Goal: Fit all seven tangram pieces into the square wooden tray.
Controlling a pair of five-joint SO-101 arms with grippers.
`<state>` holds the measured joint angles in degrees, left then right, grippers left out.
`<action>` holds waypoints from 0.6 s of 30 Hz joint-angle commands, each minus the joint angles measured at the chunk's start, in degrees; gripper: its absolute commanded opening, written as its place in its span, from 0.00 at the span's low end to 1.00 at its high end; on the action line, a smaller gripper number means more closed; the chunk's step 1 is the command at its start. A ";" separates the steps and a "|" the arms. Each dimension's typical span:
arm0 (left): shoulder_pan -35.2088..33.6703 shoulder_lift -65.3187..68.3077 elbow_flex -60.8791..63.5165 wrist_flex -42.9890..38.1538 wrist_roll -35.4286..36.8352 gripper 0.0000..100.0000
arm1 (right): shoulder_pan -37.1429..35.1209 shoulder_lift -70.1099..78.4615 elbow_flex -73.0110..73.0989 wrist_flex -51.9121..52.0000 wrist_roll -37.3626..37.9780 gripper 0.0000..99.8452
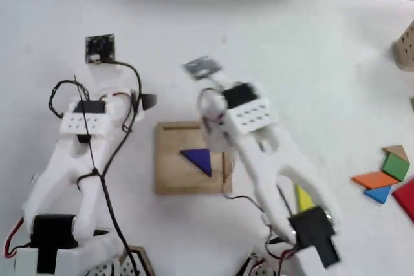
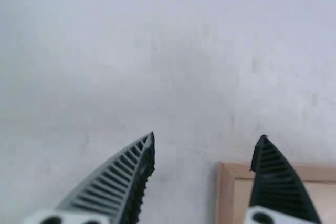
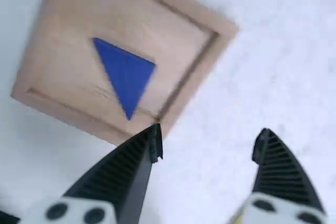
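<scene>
Caught close up the left gripper (image 2: 206,145), spread and empty, by a corner of the wooden tray (image 2: 227,182). Showed from above, on a white table (image 1: 291,43), that one tray holding one blue triangle (image 1: 198,159), one yellow piece (image 1: 303,197) under the right arm (image 1: 272,159), and five pieces (image 1: 372,179), orange, green, blue, red and tan, clustered far right. Found the right gripper (image 3: 210,142) spread and empty at the tray's edge.

The square wooden tray (image 1: 169,176) lies flat on the white worktop (image 1: 310,50), holding one dark blue triangle (image 1: 199,159). Well apart, near the high view's right edge, cluster an orange piece (image 1: 374,179), a green piece (image 1: 396,167), a light-blue triangle (image 1: 379,193), a red piece (image 1: 407,200) and a tan piece.
</scene>
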<state>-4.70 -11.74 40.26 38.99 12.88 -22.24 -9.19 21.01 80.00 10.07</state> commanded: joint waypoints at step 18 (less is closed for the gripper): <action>29.67 -21.41 18.73 -2.11 -11.60 0.03 | 23.96 -11.38 26.20 -25.01 -1.85 0.02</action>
<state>16.31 -25.71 54.07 41.36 9.63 0.62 -18.68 47.47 55.91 9.63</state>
